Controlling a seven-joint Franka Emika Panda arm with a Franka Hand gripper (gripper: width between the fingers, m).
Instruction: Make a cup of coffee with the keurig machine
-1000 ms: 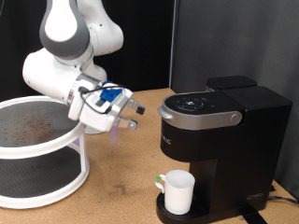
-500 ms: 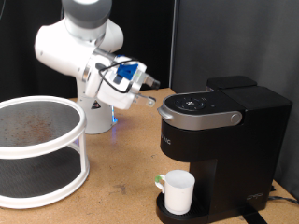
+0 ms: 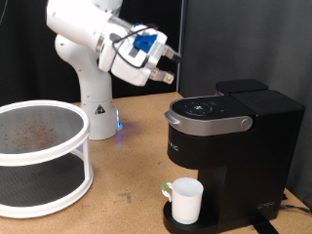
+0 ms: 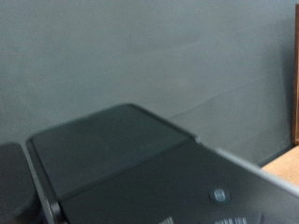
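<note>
1. My gripper (image 3: pixel 172 66) has risen from low over the worktop (image 3: pixel 127 175) to 11 o'clock above the keurig machine (image 3: pixel 229 146), empty; fingers apart.
2. The cup (image 3: pixel 185 199) already sits on its drip tray.

White arm raised, claw (image 3: pixel 172 65) empty, fingers apart.
</note>
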